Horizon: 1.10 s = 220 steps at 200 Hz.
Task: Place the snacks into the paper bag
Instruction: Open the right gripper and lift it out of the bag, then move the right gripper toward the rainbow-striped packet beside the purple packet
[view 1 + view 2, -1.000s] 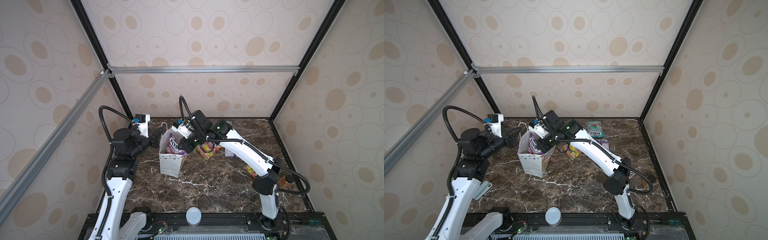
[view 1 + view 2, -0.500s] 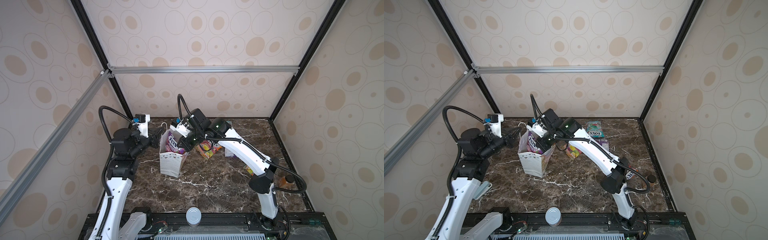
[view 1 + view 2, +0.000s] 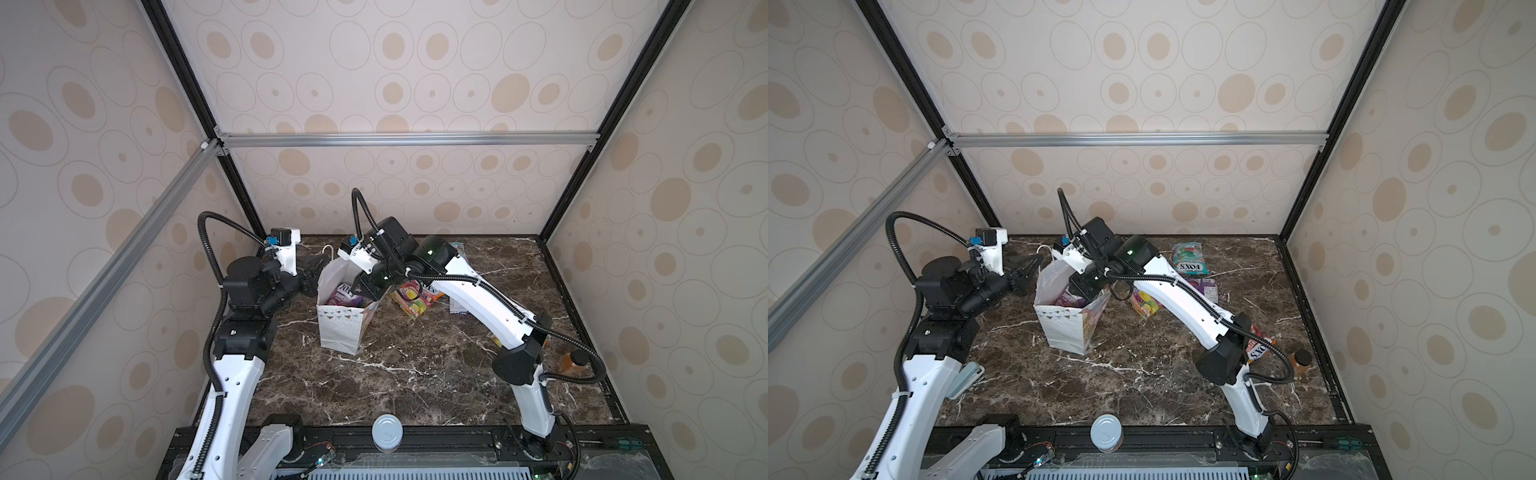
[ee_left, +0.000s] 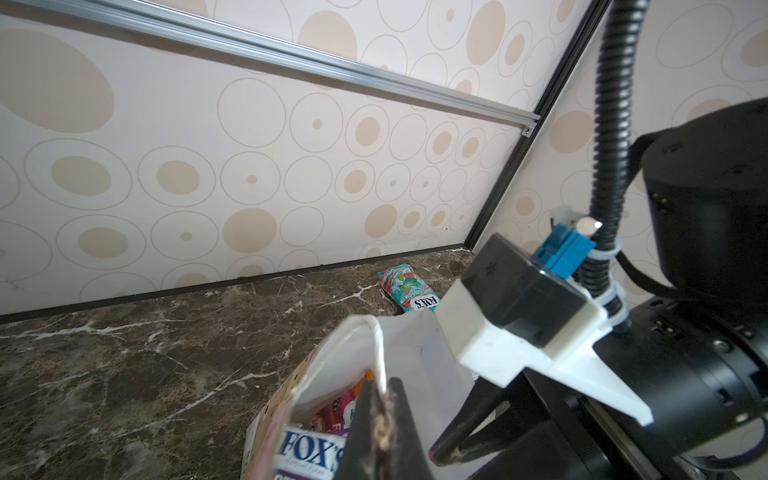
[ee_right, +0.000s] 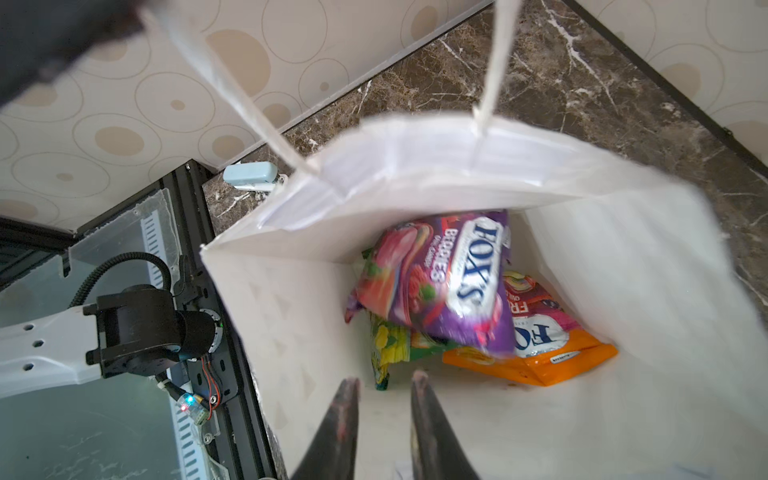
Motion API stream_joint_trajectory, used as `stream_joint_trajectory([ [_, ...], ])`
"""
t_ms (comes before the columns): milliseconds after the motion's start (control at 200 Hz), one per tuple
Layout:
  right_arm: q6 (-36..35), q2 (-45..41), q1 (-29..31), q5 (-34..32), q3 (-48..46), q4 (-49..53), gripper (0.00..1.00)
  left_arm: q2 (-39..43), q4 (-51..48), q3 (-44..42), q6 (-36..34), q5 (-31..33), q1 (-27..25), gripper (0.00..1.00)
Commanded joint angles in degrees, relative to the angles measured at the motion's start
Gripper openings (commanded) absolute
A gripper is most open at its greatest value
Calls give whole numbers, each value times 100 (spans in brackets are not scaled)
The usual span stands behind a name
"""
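Note:
The white paper bag (image 3: 340,328) (image 3: 1063,332) stands upright left of the middle. My left gripper (image 4: 384,388) (image 3: 309,272) is shut on its handle cord at the left rim. My right gripper (image 5: 384,376) (image 3: 1084,286) hangs in the bag's mouth, open, with nothing between its fingers. Below it a purple snack packet (image 5: 449,282), blurred, lies over an orange one (image 5: 540,353) and a yellow-green one (image 5: 395,345). Outside the bag lie a teal packet (image 3: 1190,257) (image 4: 409,289), a yellow fruit packet (image 3: 415,297), a purple one (image 3: 1208,289) and one under the right arm (image 3: 1260,347).
A small amber bottle (image 3: 573,361) stands by the right wall. A white round cap (image 3: 386,432) sits on the front rail. A pale blue object (image 3: 967,376) lies beside the left arm's base. Walls close in the marble table on three sides.
My right gripper has barely moved at the bag's mouth and has begun to open; the purple packet it carried now lies loose inside the bag. The left gripper has kept its hold.

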State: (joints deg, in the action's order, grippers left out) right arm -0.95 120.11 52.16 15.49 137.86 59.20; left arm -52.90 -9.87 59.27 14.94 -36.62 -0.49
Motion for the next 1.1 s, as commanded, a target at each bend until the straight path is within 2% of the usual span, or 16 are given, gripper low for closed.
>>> stream_joint_trajectory([
  [0, -67, -73, 54, -238, 196, 105, 26, 125, 125, 165, -150, -27, -13, 0],
  [210, -73, -373, 101, -678, 136, 24, 26, 133, 114, 165, -154, 22, -13, 0],
  [395, 98, -1080, 120, -994, -565, -540, 26, 130, 87, 166, -191, 149, -10, 0],
  [640, 529, -2901, 110, -1615, -2964, -1905, 27, 45, 78, 146, -199, 254, -6, 0],
  [700, 656, -3341, 93, -1900, -3466, -2092, 30, 8, 106, 140, -168, 199, -8, 0],
  [830, 905, -3867, 19, -2467, -3881, -1636, 32, -43, 40, 151, -215, 304, 5, 0],
  [1095, 1512, -4526, -121, -2943, -4574, -716, 35, -72, 26, 138, -229, 379, 6, 0],
])
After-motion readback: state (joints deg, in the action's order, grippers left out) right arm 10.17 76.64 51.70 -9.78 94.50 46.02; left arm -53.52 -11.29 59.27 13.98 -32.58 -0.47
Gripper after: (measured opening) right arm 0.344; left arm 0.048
